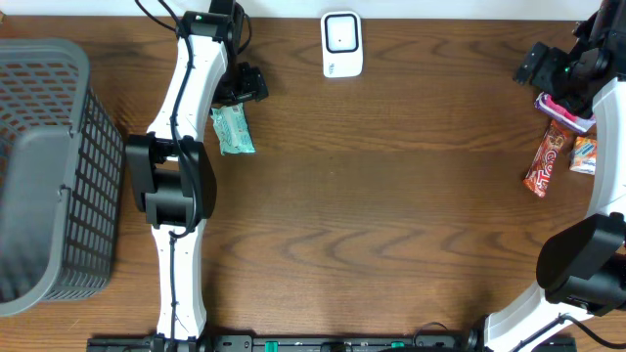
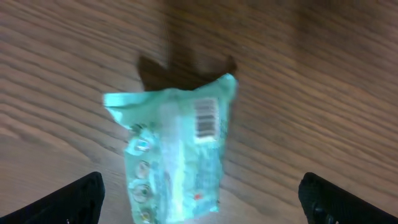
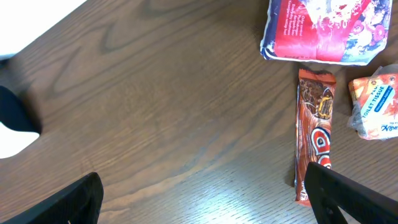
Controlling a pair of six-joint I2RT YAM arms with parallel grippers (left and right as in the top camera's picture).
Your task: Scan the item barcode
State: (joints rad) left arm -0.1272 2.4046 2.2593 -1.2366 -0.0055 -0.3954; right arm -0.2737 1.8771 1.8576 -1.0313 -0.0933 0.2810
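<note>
left fingers [image 2: 81,199]: apart, empty, above mint pkt [image 2: 171,162]
right fingers [image 3: 71,202]: apart, empty
risk: limp pkt may fold when pinched, hiding barcode [image 2: 205,118] from scanner [image 1: 342,44]

On my right wrist view I read "TOILET TISSUE" on the orange packet [image 3: 374,104]. The large letters on the brown bar [image 3: 316,127] stay illegible to me. On my left wrist view, a barcode [image 2: 206,118] marks the green packet [image 2: 171,162], its digits blurred.
</note>
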